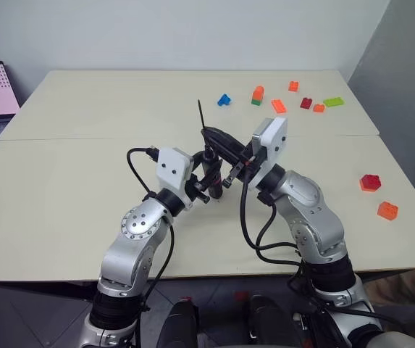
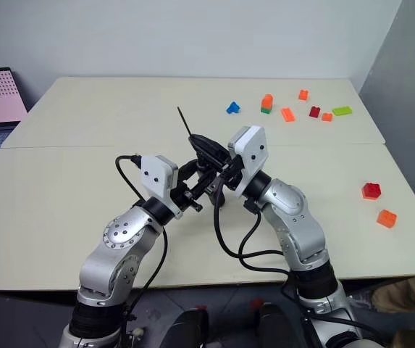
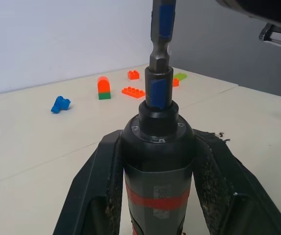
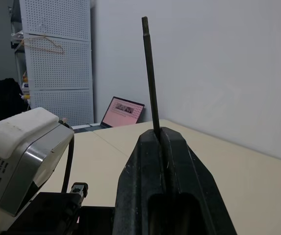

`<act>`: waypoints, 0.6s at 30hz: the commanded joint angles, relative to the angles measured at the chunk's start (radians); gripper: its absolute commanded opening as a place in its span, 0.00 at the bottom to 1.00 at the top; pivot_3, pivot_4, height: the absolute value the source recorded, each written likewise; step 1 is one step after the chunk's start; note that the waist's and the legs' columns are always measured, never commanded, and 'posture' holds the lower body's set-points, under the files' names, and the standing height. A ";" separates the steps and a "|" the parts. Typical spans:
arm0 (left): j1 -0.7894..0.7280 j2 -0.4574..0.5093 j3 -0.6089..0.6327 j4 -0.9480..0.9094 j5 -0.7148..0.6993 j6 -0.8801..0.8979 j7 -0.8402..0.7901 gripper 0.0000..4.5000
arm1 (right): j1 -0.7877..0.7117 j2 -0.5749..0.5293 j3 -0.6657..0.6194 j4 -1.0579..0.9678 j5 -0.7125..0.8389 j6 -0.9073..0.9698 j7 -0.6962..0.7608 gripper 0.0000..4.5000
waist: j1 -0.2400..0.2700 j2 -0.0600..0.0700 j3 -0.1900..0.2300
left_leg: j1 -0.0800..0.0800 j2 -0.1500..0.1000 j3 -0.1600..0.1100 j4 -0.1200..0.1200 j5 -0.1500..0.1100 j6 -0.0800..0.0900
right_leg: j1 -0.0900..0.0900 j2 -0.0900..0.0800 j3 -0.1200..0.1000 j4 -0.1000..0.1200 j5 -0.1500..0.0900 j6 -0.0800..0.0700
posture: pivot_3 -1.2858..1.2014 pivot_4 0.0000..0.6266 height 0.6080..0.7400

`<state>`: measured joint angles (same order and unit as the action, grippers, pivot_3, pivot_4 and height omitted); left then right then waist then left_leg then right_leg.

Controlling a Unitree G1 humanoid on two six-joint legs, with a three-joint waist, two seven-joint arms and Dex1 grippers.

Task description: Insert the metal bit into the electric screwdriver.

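Overhead, pale tabletop (image 1: 84, 145) against a grey wall; left tool (image 3: 155, 196) grips the electric screwdriver (image 3: 157, 161), right tool (image 4: 162, 161) pinches the metal bit (image 4: 150, 73).

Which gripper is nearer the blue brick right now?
Right. The right gripper, shut on the metal bit, sits just below the blue brick; the left gripper is lower, farther away.

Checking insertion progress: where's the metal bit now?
In the right wrist view, the metal bit stands pinched between the right gripper fingers, above the table middle.
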<state>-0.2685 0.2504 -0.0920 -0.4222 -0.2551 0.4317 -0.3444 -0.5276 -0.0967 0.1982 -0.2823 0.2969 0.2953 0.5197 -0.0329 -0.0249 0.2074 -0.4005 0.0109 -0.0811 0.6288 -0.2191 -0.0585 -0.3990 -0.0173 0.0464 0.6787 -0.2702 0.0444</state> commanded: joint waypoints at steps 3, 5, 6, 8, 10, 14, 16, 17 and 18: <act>0.002 0.009 -0.008 -0.019 0.011 -0.004 -0.009 0.36 | -0.024 -0.006 0.006 -0.034 0.009 0.079 -0.017 0.00 | 0.000 0.000 0.000 | 0.000 0.000 0.000 0.000 0.000 0.000 | 0.000 0.000 0.000 0.000 0.000 0.000 | 0.52 0.24 1.00; 0.003 0.009 -0.012 -0.020 0.014 -0.006 -0.010 0.36 | -0.029 -0.013 0.008 -0.033 0.005 0.109 -0.022 0.00 | 0.000 0.000 0.000 | 0.000 0.000 0.000 0.000 0.000 0.000 | 0.000 0.000 0.000 0.000 0.000 0.000 | 0.52 0.24 1.00; 0.003 0.010 -0.014 -0.021 0.016 -0.007 -0.011 0.36 | -0.031 -0.016 0.010 -0.034 0.003 0.122 -0.025 0.00 | 0.000 0.000 0.000 | 0.000 0.000 0.000 0.000 0.000 0.000 | 0.000 0.000 0.000 0.000 0.000 0.000 | 0.52 0.24 1.00; 0.004 0.009 -0.015 -0.022 0.017 -0.008 -0.012 0.36 | -0.033 -0.019 0.010 -0.039 0.005 0.146 -0.028 0.00 | 0.000 0.000 0.000 | 0.000 0.000 0.000 0.000 0.000 0.000 | 0.000 0.000 0.000 0.000 0.000 0.000 | 0.52 0.24 1.00; 0.004 0.008 -0.014 -0.021 0.019 -0.008 -0.012 0.36 | -0.033 -0.022 0.009 -0.041 0.005 0.171 -0.036 0.00 | 0.000 0.000 0.000 | 0.000 0.000 0.000 0.000 0.000 0.000 | 0.000 0.000 0.000 0.000 0.000 0.000 | 0.52 0.24 1.00; 0.002 0.006 -0.011 -0.019 0.020 -0.008 -0.012 0.36 | -0.027 -0.026 0.006 -0.037 0.001 0.188 -0.043 0.00 | 0.000 0.000 -0.001 | 0.000 0.000 0.000 0.000 0.000 0.000 | 0.001 0.000 0.000 0.000 0.000 0.000 | 0.52 0.24 1.00; 0.000 0.004 -0.009 -0.017 0.021 -0.007 -0.010 0.36 | -0.017 -0.027 0.002 -0.037 0.001 0.191 -0.047 0.00 | 0.000 0.000 -0.001 | 0.001 0.000 0.000 0.000 0.000 0.000 | 0.001 0.000 0.000 0.000 0.000 0.000 | 0.52 0.24 1.00; -0.001 0.004 -0.007 -0.017 0.021 -0.006 -0.009 0.36 | -0.011 -0.027 -0.001 -0.039 0.001 0.191 -0.051 0.00 | 0.000 0.000 -0.001 | 0.001 0.000 0.000 0.000 0.000 0.000 | 0.001 0.000 0.000 0.000 0.000 0.000 | 0.52 0.24 1.00; -0.002 0.004 -0.006 -0.016 0.021 -0.006 -0.008 0.36 | -0.008 -0.027 -0.003 -0.041 0.001 0.191 -0.054 0.00 | 0.000 0.000 -0.001 | 0.001 0.000 0.000 0.000 0.000 0.000 | 0.001 0.000 0.000 0.000 0.000 0.000 | 0.52 0.24 1.00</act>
<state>-0.2686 0.2543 -0.1018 -0.4223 -0.2407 0.4274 -0.3587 -0.5594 -0.1115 0.1973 -0.3282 0.2977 0.4578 0.4751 -0.0328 -0.0250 0.2066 -0.3998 0.0108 -0.0813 0.6287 -0.2191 -0.0585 -0.3980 -0.0173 0.0462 0.6783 -0.2703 0.0444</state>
